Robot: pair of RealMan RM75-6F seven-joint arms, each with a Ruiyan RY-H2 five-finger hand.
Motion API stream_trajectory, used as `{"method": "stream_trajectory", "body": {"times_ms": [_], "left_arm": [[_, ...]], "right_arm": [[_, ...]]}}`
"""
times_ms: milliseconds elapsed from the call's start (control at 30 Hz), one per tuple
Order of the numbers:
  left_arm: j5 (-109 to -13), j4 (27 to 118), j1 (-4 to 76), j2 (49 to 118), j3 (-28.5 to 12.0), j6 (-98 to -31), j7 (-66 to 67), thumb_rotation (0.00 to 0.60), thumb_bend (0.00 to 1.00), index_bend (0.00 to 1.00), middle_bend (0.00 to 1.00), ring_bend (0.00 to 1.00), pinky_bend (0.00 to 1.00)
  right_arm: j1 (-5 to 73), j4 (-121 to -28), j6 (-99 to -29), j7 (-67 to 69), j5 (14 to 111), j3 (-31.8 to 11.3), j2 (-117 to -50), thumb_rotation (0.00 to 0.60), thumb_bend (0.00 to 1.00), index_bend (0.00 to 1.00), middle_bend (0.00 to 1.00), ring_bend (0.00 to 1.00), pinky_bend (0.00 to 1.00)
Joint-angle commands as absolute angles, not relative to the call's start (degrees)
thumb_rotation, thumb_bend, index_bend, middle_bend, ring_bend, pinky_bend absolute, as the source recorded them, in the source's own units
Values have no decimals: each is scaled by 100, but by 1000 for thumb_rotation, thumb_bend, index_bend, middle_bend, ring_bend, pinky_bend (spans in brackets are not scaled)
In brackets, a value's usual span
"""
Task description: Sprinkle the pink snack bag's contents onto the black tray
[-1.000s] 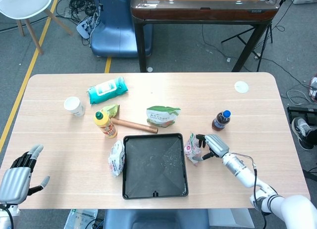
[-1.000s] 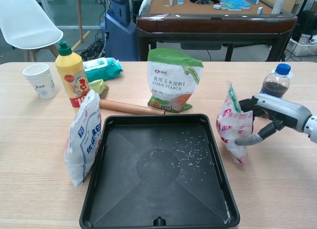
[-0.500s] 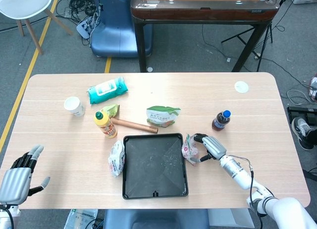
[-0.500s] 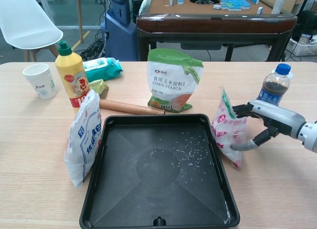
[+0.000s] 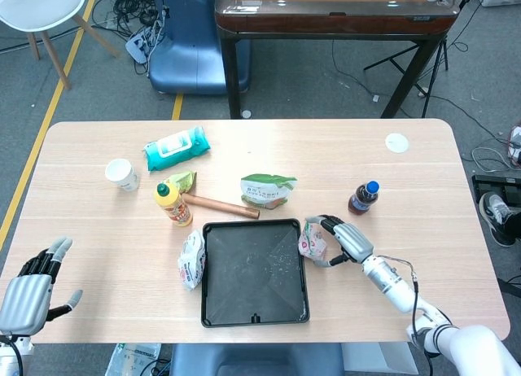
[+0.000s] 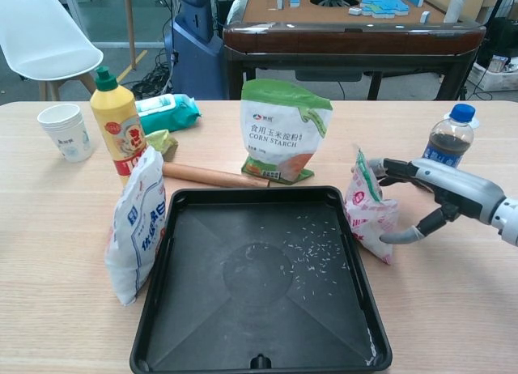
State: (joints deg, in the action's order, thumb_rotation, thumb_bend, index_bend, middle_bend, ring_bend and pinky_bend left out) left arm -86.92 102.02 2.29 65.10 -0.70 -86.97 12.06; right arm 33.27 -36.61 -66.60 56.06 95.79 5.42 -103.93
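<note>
The pink snack bag (image 5: pixel 312 240) (image 6: pixel 368 217) stands upright on the table, right against the black tray's right rim (image 5: pixel 302 262) (image 6: pixel 356 261). My right hand (image 5: pixel 345 240) (image 6: pixel 437 189) is letting go of it from the right, fingers over its top and thumb low on its side. A thin scatter of white grains lies in the tray's middle (image 6: pixel 312 248). My left hand (image 5: pixel 29 289) hovers at the table's near left corner, fingers spread and holding nothing; the chest view does not show it.
A white bag (image 5: pixel 191 260) (image 6: pixel 136 225) leans on the tray's left rim. Behind the tray are a corn starch bag (image 6: pixel 283 131), a rolling pin (image 6: pixel 212 176), a yellow bottle (image 6: pixel 117 123), a paper cup (image 6: pixel 67 131) and wipes (image 5: pixel 177 147). A cola bottle (image 6: pixel 449 135) stands behind my right hand.
My right hand has carried the pink bag leftward and slightly away from me, up against the tray's right rim. The left hand has not moved.
</note>
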Motion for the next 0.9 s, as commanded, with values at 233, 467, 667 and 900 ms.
{"method": "stream_trajectory", "body": {"times_ms": [233,467,667,900], "left_arm": [[-8692,10241,247,6463,-91,-8692,1220,600,227,79,95,120,174],[-8673,10196,305,6447,-148,-8655,1167,600,227,79,95,120,174],[-8654,10027,319,6511,-224,-8726,1102,600,227,79,95,120,174],[-8681,9866,338,6540,-255,-8759,970,600,227,79,95,121,174]], "right_arm": [[3194,-4049,-7272,5297,9580,416,-10008,600,0,9,128,80,74],[2870,-5495,-7959,3923,9436,181,-9053,600,39,29,190,96,82],[2358,-7297,-8385,2207,9138,78,-8001,600,192,134,270,182,217],[1636,-8721,-8833,644,8697,118,-7048,600,204,202,297,214,266]]}}
